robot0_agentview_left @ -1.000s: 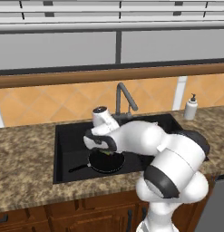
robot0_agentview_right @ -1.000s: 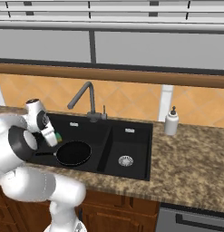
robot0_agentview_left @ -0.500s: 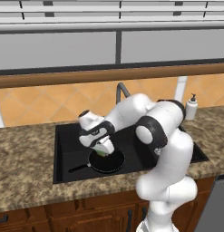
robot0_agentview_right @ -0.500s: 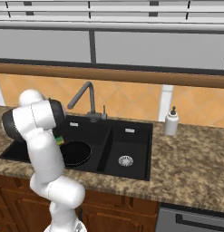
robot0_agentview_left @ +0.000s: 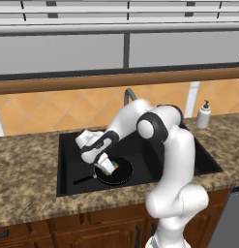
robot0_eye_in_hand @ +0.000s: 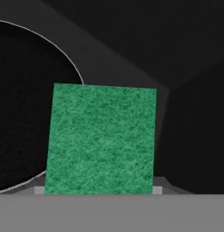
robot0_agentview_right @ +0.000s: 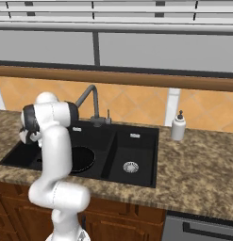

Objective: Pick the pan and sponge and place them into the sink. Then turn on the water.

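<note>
Jaws of the gripper (robot0_agentview_left: pixel 105 163) are closed on the sponge (robot0_agentview_left: pixel 109 166), which hangs low over the pan (robot0_agentview_left: pixel 114 171) inside the sink (robot0_agentview_left: pixel 67 164). From the left base view the sponge shows its green face and a yellow edge, and it sits above the pan's middle, very close to the pan's floor; whether it touches cannot be told. From the hand view the sponge (robot0_eye_in_hand: pixel 100 138) is a green square in front of the camera, with the pan (robot0_eye_in_hand: pixel 22 104) and its thin pale rim curving behind it on that picture's left and the dark sink floor (robot0_eye_in_hand: pixel 177 68) on the other side. The pan lies flat in the sink's wide left basin, toward the front wall, its thin handle (robot0_agentview_left: pixel 83 179) pointing to the basin's left front corner. In the right base view the pan (robot0_agentview_right: pixel 82 158) is partly hidden by the white arm (robot0_agentview_right: pixel 54 136), and the sink's narrower right basin holds a silver drain (robot0_agentview_right: pixel 130 166). Behind the sink stands the dark faucet (robot0_agentview_right: pixel 91 101), and to the sink's right a white soap dispenser (robot0_agentview_right: pixel 178 127) rests on the speckled stone desk (robot0_agentview_right: pixel 203 164).
</note>
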